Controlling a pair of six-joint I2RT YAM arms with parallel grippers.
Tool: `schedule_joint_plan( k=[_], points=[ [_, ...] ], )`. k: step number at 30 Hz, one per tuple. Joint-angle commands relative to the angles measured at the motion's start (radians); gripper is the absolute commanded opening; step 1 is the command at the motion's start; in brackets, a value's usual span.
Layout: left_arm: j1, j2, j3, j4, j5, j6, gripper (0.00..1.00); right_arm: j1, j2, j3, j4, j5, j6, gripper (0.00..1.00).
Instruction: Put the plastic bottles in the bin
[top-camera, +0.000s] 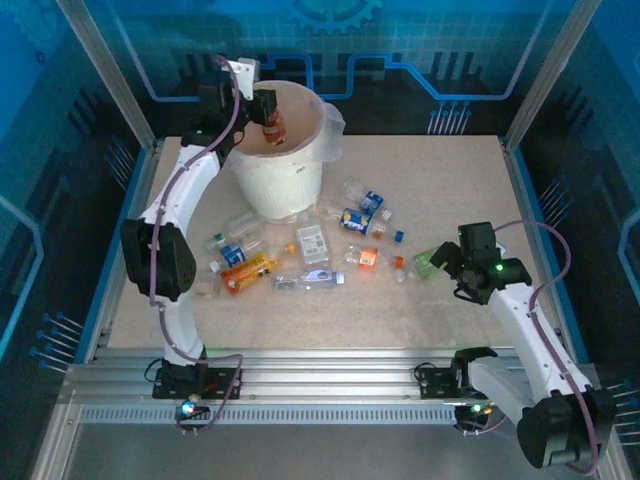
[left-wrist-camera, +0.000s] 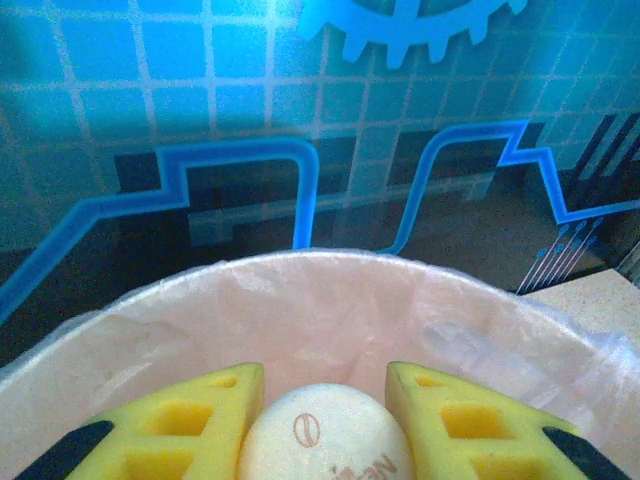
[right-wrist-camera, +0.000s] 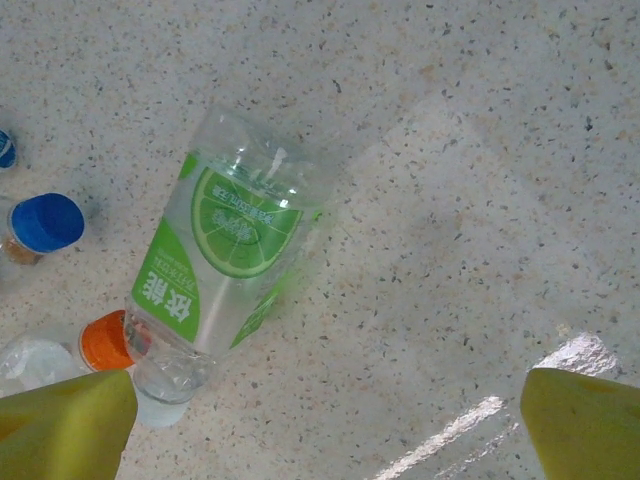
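the plastic bottles (top-camera: 312, 243) are light, thin-walled and partly crushed, so they will likely give under a squeeze and skid on the smooth table (top-camera: 450, 190). the firmest hold looks to be across the neck or a stiff part of the body, not a dented flank. most of them lie scattered on the table in front of the bin (top-camera: 282, 190), between the two arms. the left arm reaches far forward and up, gripper nearly level over the bin's mouth. the left gripper (left-wrist-camera: 325, 400) is clamped on a brownish bottle (top-camera: 274, 128) that hangs just above the bag liner (left-wrist-camera: 330, 300). from the wrist, a pale round end sits between the yellow fingers (left-wrist-camera: 205, 420), probably the cap, though it's hard to be sure. the right arm is folded low at the right side. the right gripper (right-wrist-camera: 325, 425) is spread wide and empty over a clear bottle with a green lime label (right-wrist-camera: 225, 265), which lies on its side beside an orange cap (right-wrist-camera: 105, 340).
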Motion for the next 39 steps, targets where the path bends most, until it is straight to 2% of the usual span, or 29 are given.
schedule_joint_plan(
  k=[1, 8, 14, 24, 32, 37, 39],
  points=[
    [0.01, 0.029, -0.012, -0.008, 0.029, 0.008, 0.07, -0.017, 0.012, -0.022, 0.054, -0.006, 0.046, 1.0],
    [0.009, 0.072, -0.043, -0.009, 0.043, -0.007, 0.12, -0.016, 0.067, -0.046, 0.12, -0.013, 0.079, 1.0],
    [0.008, 0.089, -0.052, -0.011, 0.046, -0.014, 0.23, -0.016, 0.139, -0.056, 0.215, -0.053, 0.084, 1.0],
    [0.009, 0.082, -0.057, -0.016, 0.058, -0.02, 0.48, -0.017, 0.287, -0.02, 0.3, -0.072, 0.07, 1.0],
    [0.009, 0.04, -0.054, -0.03, 0.064, -0.023, 0.76, -0.021, 0.413, 0.034, 0.358, -0.088, 0.063, 1.0],
    [0.01, -0.018, -0.073, -0.03, 0.07, -0.035, 0.99, -0.028, 0.49, 0.06, 0.381, -0.102, 0.058, 1.0],
    [0.009, -0.048, -0.089, -0.029, 0.073, -0.045, 0.99, -0.032, 0.517, 0.063, 0.391, -0.1, 0.057, 1.0]
  ],
)
